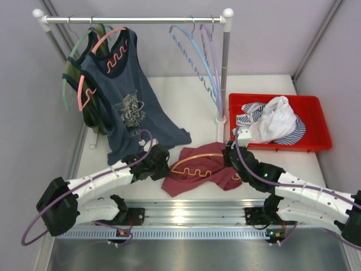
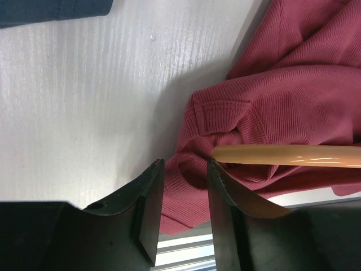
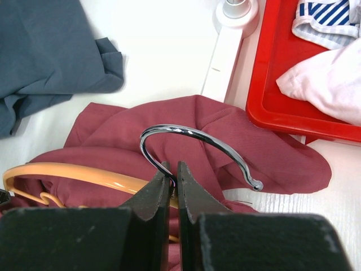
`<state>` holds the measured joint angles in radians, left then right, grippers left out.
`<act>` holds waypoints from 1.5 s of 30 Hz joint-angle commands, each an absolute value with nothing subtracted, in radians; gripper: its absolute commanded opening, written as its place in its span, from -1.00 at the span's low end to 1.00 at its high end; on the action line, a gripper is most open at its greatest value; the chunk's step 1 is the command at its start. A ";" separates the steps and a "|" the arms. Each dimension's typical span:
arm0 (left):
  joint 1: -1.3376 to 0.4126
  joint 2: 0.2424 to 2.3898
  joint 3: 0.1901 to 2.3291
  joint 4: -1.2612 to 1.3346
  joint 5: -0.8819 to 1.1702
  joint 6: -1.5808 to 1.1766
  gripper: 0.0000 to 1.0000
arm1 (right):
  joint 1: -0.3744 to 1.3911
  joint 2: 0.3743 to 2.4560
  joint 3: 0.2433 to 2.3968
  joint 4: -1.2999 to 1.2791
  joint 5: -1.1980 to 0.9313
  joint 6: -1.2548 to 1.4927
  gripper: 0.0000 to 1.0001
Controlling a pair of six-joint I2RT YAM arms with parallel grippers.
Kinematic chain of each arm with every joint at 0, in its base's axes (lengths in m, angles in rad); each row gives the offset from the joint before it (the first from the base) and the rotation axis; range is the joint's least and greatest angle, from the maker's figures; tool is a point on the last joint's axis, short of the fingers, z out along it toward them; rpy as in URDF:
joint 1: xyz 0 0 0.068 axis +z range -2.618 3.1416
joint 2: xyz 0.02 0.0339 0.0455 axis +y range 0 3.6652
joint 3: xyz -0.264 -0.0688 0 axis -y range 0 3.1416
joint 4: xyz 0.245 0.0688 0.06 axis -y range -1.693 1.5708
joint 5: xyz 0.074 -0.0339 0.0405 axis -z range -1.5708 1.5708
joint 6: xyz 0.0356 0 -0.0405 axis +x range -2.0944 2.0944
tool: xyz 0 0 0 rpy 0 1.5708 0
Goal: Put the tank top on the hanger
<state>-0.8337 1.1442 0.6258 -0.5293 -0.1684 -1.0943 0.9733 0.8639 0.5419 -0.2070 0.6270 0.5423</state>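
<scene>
The tank top (image 1: 186, 182) lies crumpled on the white surface (image 1: 186, 96) near its front edge, between the two arms. The hanger (image 3: 84, 171) is held up by the right tool, with its wavy bar across the maroon cloth and its metal hook pointing to the right.

The right tool (image 3: 172, 169) is pressed together on the neck of that hook, just where the metal meets the orange plastic. The left tool (image 2: 185, 166) has its fingers spread, with the tips low at the left edge of the cloth. A hemmed fold shows in the gap between them, beside the end of the hanger's arm. From this angle I cannot tell whether the pads touch the fabric.

A blue top (image 1: 127, 107) hangs from the rail (image 1: 135, 20) at the back left, its hem resting on the surface near the tank top. A red tray (image 1: 313, 113) on the right holds white and striped clothes (image 1: 273, 121).
</scene>
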 commanded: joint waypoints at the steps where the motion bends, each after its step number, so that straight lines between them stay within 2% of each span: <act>1: -0.842 1.152 0.609 -0.473 -0.153 -1.106 -0.21 | 0.991 0.847 0.558 -0.166 0.653 0.540 -1.00; 5: -0.844 1.166 0.607 -0.471 -0.143 -1.098 -0.36 | 0.992 0.844 0.560 -0.170 0.650 0.540 -1.00; 14: -0.845 1.161 0.611 -0.489 -0.132 -1.062 -0.99 | 0.992 0.825 0.561 -0.206 0.638 0.546 -1.00; 29: -0.847 1.161 0.719 -0.564 -0.248 -0.933 -1.00 | 1.000 0.815 0.598 -0.258 0.545 0.508 -1.00; 45: -0.861 1.186 0.896 -0.584 -0.198 -0.825 -1.00 | 1.009 0.819 0.681 -0.311 0.555 0.517 -1.00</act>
<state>-0.8486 1.1751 0.8234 -0.5694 -0.2184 -0.8593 0.9894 0.8310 0.5964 -0.3153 0.5293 0.5167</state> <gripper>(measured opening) 0.012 0.030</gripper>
